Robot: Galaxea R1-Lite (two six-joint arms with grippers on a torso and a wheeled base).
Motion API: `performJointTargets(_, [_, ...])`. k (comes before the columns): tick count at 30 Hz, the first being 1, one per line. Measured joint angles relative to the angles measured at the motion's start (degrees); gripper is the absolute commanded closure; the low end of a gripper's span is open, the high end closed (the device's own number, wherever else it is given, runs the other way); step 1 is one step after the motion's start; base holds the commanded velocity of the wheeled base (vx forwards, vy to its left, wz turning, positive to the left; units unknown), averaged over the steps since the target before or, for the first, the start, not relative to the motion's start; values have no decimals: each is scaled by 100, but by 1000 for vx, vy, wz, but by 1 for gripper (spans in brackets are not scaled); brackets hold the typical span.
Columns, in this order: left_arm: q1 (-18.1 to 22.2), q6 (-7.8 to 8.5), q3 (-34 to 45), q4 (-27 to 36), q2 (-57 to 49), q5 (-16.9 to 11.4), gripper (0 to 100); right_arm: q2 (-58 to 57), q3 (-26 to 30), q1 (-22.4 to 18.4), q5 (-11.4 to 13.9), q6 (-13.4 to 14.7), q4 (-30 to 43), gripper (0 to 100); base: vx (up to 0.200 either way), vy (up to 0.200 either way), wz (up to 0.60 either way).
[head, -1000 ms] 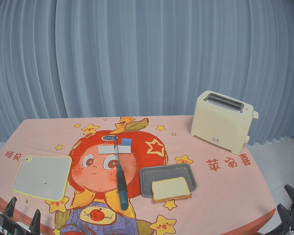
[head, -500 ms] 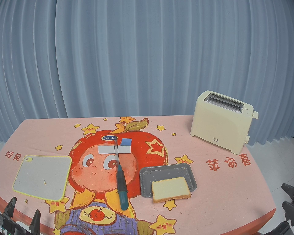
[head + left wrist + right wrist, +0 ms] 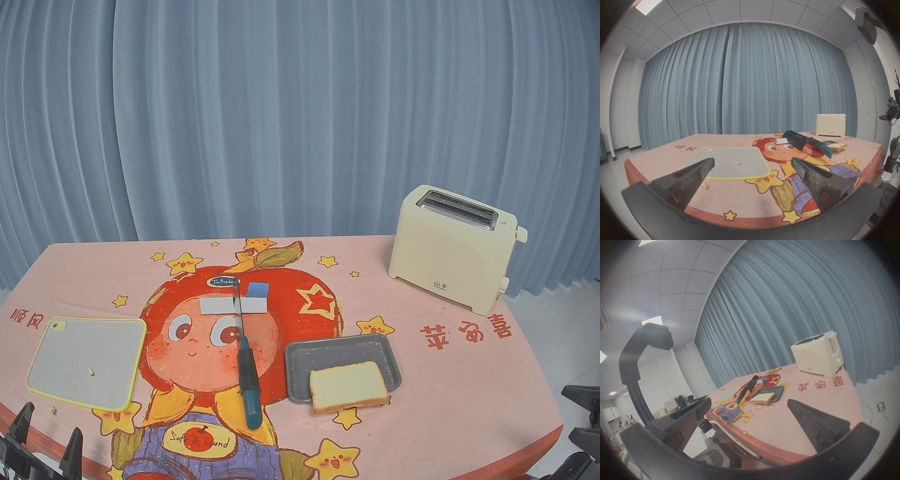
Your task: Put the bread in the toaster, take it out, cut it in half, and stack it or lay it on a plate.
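One slice of bread (image 3: 349, 386) lies flat across the near right corner of a grey tray (image 3: 337, 351), its near edge overhanging onto the pink cartoon cloth of the counter (image 3: 437, 400). A cream toaster (image 3: 453, 250) stands at the far right, well apart from the tray, with a small dark mark printed low on its front. Red characters are printed on the cloth beside the toaster and at the left edge. A knife (image 3: 248, 369) with a teal-and-black handle lies between the tray and a yellow-rimmed cutting board (image 3: 87, 361), its blade crossing a white and a blue patch; small white lettering shows on the blade in the left wrist view, too small to read. The left tool (image 3: 753, 161) hangs at the counter's near left edge, just short of the board, its fingers spread wide and holding nothing. The right tool (image 3: 749, 402) is off the counter's near right corner, likewise wide open and empty.
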Motion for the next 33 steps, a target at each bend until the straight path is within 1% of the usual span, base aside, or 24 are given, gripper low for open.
performJointTargets(7, [4,-2,0,0,0,0,0,405,-112,378,2,13,-52,0,0,0,0])
performJointTargets(13, [0,0,0,0,0,0,0,984,-440,844,-2,51,-38,0,0,0,0])
performJointTargets(15, [1,0,0,0,0,0,0,1213,-634,1014,-7,167,-29,0,0,0,0])
performJointTargets(16, [4,0,0,0,0,0,0,1328,-747,1106,-9,268,-29,0,0,0,0])
performJointTargets(20, [4,0,0,-2,0,0,0,1764,-1152,1473,-35,766,-20,0,0,0,0])
performJointTargets(22, [4,0,0,0,0,0,0,1974,-1303,1692,-52,895,-18,0,0,0,0])
performJointTargets(24, [0,0,0,0,0,0,0,2150,-1395,1891,-66,957,-16,0,0,0,0])
performJointTargets(27, [0,-2,0,0,0,0,0,2341,-1419,2166,-68,1089,-2,0,0,0,0])
performJointTargets(33, [4,0,0,-2,0,0,0,2530,-1108,2555,-77,1349,-20,0,0,0,0])
